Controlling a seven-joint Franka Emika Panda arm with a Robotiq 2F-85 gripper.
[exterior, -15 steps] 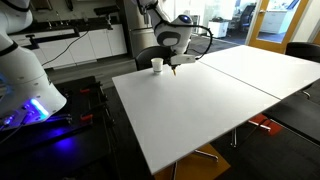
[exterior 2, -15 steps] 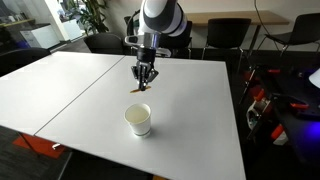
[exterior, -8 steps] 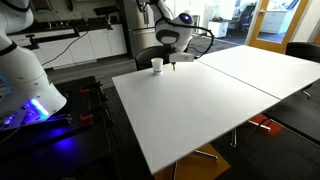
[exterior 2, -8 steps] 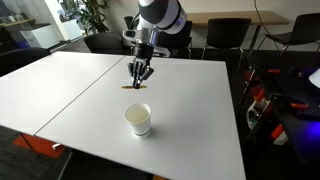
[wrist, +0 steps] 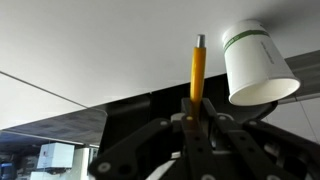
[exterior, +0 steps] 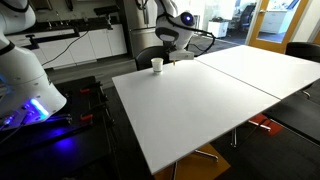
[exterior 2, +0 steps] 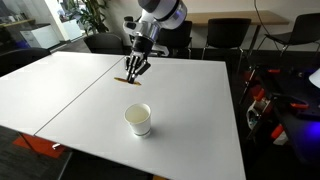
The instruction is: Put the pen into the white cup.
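My claw (wrist: 197,120) is clamped shut on the middle of the pen (wrist: 197,65), above the table (exterior 2: 190,110) short of the white cup (exterior 2: 138,119) near its edge, so I think a misjudged approach could clip the rim and topple the cup.

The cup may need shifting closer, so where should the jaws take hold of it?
Take the cup across its side wall near the rim, coming down from above. It stands upright, round, with no handle showing, so any side serves.
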